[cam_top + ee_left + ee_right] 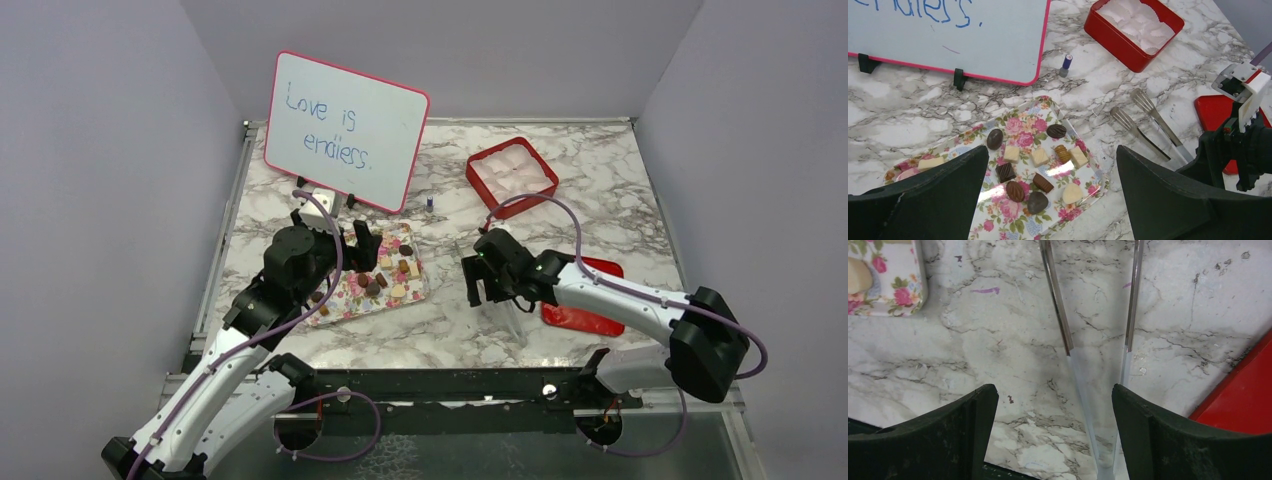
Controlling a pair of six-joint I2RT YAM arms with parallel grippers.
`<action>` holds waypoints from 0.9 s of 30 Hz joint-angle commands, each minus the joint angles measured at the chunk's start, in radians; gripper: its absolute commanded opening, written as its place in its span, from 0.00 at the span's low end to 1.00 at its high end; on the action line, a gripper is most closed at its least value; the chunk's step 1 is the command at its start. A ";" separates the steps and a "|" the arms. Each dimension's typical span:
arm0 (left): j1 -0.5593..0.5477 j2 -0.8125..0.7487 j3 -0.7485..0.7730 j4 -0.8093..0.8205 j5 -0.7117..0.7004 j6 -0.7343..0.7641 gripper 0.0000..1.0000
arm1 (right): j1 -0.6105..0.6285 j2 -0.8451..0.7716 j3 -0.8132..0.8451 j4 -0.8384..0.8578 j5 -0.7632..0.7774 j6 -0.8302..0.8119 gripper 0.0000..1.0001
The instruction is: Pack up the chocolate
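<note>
Chocolate point(1015, 191) lies on the tray point(1023, 137); with left jaws and right jaws gaping empty, lower the right squarely astride the tongs point(1058, 305).

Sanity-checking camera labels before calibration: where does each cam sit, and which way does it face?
Top external: above and behind the bases, looking down and forward across the marble table; both arms show, with the left gripper and right gripper.
Left wrist: on the left arm, looking forward and down at the floral tray of chocolates; own fingers frame it.
Right wrist: looking down at the tongs on marble; own fingers at the bottom.
Shared: both wrist views show the tray and tongs.
</note>
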 commanded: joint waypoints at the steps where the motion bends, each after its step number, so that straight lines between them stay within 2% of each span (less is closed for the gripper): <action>1: -0.003 -0.015 -0.014 0.001 -0.039 0.011 0.99 | 0.004 0.050 -0.004 -0.003 0.098 -0.037 0.89; 6: -0.003 -0.008 -0.014 0.000 -0.050 0.013 0.99 | 0.004 0.107 0.007 0.002 0.145 -0.059 0.91; 12: -0.003 -0.012 -0.018 -0.004 -0.051 0.013 0.99 | 0.004 0.138 0.005 0.041 0.129 -0.069 0.91; 17: -0.003 -0.010 -0.018 -0.004 -0.061 0.011 0.99 | 0.004 0.147 -0.031 0.099 0.081 -0.086 0.89; 22: -0.003 -0.003 -0.014 -0.004 -0.060 0.010 0.99 | 0.004 0.177 -0.017 0.081 0.040 -0.072 0.85; 27: -0.003 0.004 -0.015 0.000 -0.066 0.019 0.99 | 0.004 0.134 -0.003 0.111 -0.062 -0.061 0.84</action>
